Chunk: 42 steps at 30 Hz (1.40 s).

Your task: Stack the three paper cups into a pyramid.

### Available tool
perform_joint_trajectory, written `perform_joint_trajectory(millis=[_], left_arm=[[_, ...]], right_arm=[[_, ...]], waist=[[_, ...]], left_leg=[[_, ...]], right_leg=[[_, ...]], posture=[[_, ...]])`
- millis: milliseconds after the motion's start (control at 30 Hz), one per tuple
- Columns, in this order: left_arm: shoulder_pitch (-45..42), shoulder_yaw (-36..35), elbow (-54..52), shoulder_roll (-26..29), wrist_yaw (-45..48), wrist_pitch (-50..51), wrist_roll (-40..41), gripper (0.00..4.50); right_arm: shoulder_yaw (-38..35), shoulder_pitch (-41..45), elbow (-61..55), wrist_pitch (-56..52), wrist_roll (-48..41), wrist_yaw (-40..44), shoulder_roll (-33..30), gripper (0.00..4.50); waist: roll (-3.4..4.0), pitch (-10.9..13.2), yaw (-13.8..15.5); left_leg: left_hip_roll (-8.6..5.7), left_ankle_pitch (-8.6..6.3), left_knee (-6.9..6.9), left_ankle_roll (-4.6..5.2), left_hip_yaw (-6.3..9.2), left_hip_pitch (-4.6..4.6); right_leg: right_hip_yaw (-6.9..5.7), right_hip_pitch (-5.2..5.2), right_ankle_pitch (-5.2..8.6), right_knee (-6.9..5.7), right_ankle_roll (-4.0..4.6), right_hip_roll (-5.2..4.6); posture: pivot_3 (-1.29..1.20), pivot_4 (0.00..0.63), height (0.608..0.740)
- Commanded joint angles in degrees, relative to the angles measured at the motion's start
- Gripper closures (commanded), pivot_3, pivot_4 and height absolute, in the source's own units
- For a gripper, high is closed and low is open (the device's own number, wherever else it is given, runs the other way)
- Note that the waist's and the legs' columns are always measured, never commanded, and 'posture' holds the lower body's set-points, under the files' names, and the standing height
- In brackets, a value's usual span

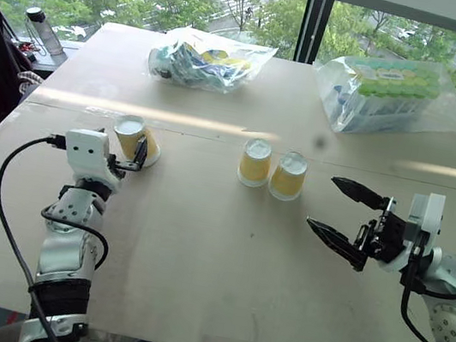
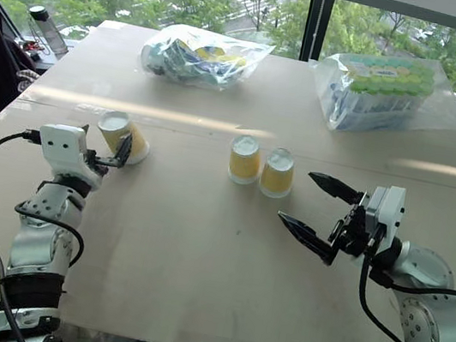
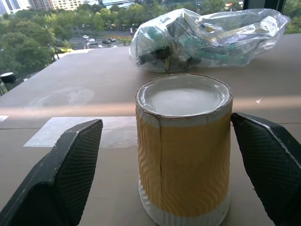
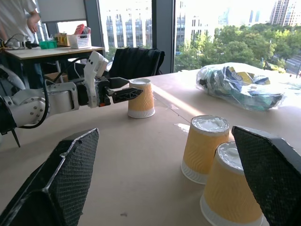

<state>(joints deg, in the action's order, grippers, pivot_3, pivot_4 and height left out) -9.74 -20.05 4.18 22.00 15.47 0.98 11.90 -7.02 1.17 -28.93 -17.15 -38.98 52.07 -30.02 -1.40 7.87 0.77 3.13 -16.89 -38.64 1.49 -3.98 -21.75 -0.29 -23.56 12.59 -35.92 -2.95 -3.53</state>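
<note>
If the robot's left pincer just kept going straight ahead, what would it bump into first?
Most likely the lone yellow cup, standing upside down between the open fingers of the left pincer. They flank it without visibly touching.

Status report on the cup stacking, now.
Left claw open, straddling the lone upside-down yellow paper cup, no grip yet. Right claw open, beside the two upside-down yellow paper cups standing together. Pyramid base in place, third cup still to go on top. Nothing in the way.

text: none readable | paper cups [image 1: 271, 171]: plain, no print | clear bags [image 1: 209, 60]: packaging colours visible, lettering too small to read | table [image 1: 198, 253]: no markings or labels
</note>
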Motion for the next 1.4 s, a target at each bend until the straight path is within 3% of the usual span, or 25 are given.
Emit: perform_joint_trajectory(millis=[33, 367, 500, 533, 867, 1133, 1400], left_arm=[[-2.1, 0.46, 1.12, 1.09, 1.5, -0.58, 0.57, 0.0], [-7.19, 1.39, 6.73, 2.45, 3.34, -0.86, 0.11, 0.0], [-8.15, 1.41, 7.45, 2.57, 3.52, -0.93, 0.41, 1.17], [-8.2, 1.47, 7.46, 2.6, 3.5, -0.96, 0.34, 1.68], [-10.45, 2.15, 3.51, 3.61, 4.92, 0.85, 2.05, 1.68], [-28.92, 11.63, 0.1, 7.07, 25.94, 16.82, 14.04, 1.68], [-47.21, 22.65, 20.53, 2.92, 47.78, 13.99, 11.02, 1.68]], right_arm=[[-0.45, 0.56, -2.68, 0.7, -1.39, -0.79, 0.22, 0.02], [-0.79, -0.19, -3.65, 1.06, -3.78, 0.51, 0.0, 0.02], [-0.92, -0.74, -3.26, 1.6, -3.79, 0.95, 0.04, 0.0], [-0.94, -0.85, -3.15, 1.75, -3.71, 1.01, 0.04, 0.0], [-1.74, -2.07, -2.58, 2.85, -3.42, 1.15, -0.18, 0.0], [-8.7, -7.1, -2.54, 5.07, -4.48, -1.71, 0.73, 0.0], [-9.48, -14.79, -5.28, 10.11, -1.17, -3.92, 4.0, 0.0]], waist=[[0.0, 0.0, 0.0], [0.0, 0.0, -0.01], [0.0, 0.0, 0.0], [0.0, 0.0, 0.0], [-0.02, 0.01, 0.02], [-0.13, 0.07, 0.68], [-0.06, 0.12, -0.32]], left_leg=[[0.0, 0.0, 0.0, 0.0, 0.0, 0.0], [-0.01, 0.0, 0.0, 0.0, -0.02, -0.01], [0.0, 0.0, 0.0, 0.0, 0.0, -0.01], [0.0, 0.0, 0.0, 0.0, -0.01, -0.01], [0.0, 0.0, 0.0, -0.01, -0.01, -0.02], [-0.04, 0.01, -0.3, -0.03, 0.14, -0.24], [-0.09, 0.0, -0.31, -0.01, 0.4, -0.12]], right_leg=[[0.0, 0.0, 0.0, 0.0, 0.0, 0.0], [0.0, 0.0, -0.01, 0.01, -0.01, -0.01], [0.0, 0.0, -0.01, 0.0, -0.01, 0.0], [0.0, 0.0, -0.01, 0.0, -0.01, -0.01], [0.0, 0.0, -0.01, 0.0, -0.01, -0.01], [-0.16, 0.03, -0.01, 0.0, -0.02, -0.02], [0.12, 0.03, 0.01, -0.02, -0.04, 0.24]], posture=[[0.0, 0.15, 0.74], [0.0, 0.15, 0.74], [0.0, 0.15, 0.74], [0.0, 0.15, 0.74], [0.0, 0.15, 0.74], [0.0, 0.15, 0.74], [0.0, 0.15, 0.74]])
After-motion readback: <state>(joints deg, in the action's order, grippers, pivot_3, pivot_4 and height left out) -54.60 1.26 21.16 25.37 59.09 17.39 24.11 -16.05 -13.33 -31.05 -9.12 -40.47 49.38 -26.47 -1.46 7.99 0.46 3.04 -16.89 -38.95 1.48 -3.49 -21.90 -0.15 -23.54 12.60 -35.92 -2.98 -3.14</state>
